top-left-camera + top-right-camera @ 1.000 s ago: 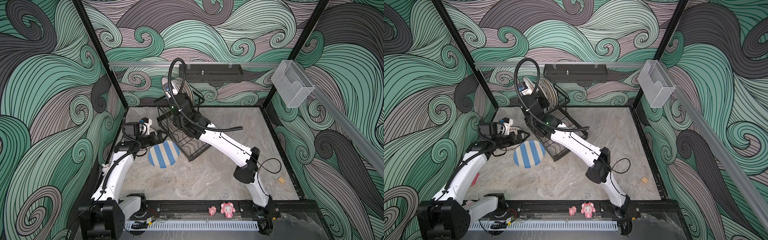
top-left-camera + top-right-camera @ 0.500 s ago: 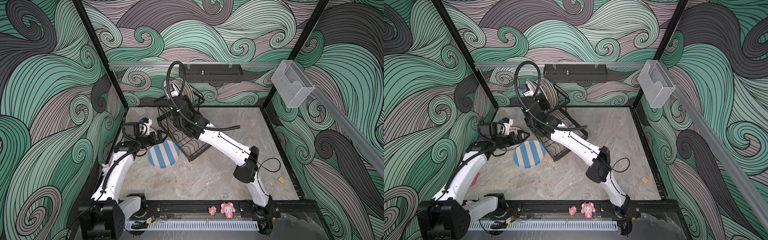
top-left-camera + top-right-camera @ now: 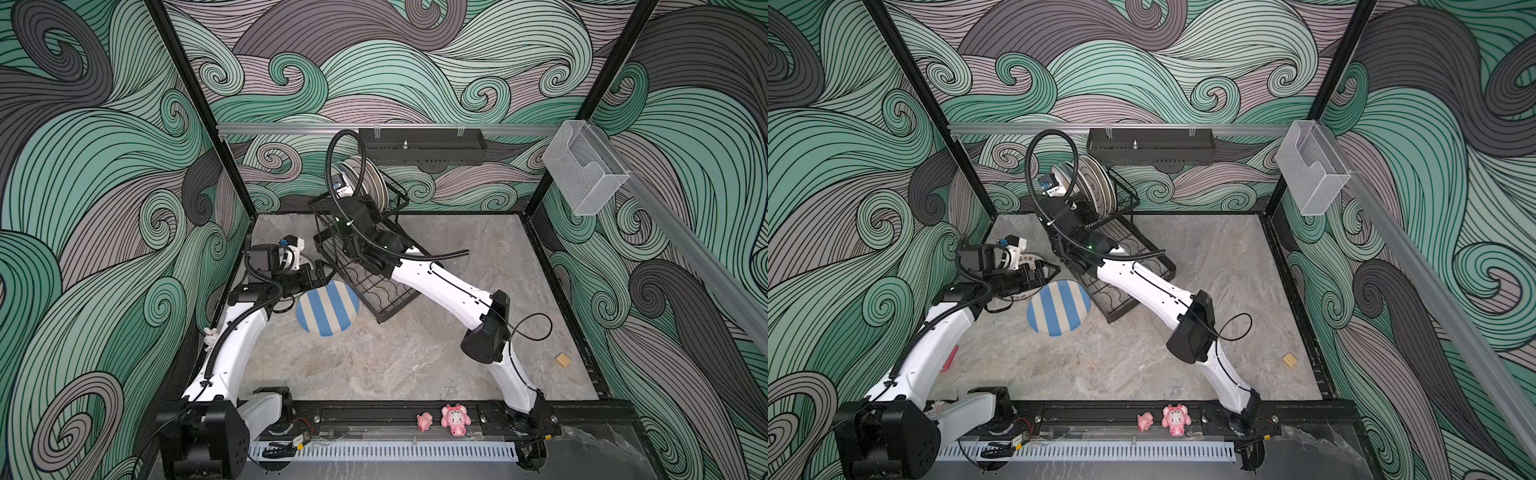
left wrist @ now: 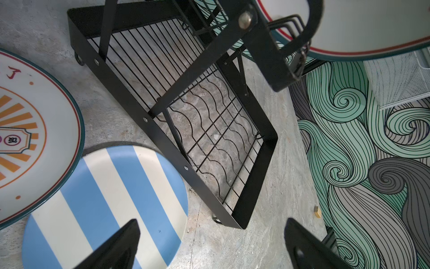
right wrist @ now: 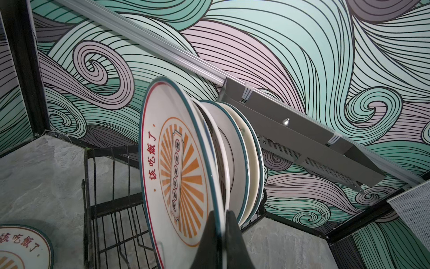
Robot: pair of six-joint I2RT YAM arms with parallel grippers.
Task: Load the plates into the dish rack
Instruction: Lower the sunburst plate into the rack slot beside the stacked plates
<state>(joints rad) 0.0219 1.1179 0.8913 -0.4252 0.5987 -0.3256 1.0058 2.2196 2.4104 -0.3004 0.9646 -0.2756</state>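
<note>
The right fingers (image 5: 229, 221) were pinched narrow on the rim of an orange-sunburst plate (image 5: 179, 167), holding it upright at the left end of the row of standing plates (image 5: 244, 158) in the raised basket of the dish rack (image 4: 162, 141); the rack stood at the far left-centre of the bench (image 3: 415, 353); the left fingers (image 4: 121, 244) were spread wide and held nothing, hovering well above the far edge of the blue-cream striped plate (image 3: 327, 307), which lay flat just beside the rack's lower tray; a second sunburst plate (image 4: 30, 139) lay flat at its far left, touching it, partly under the left arm.
</note>
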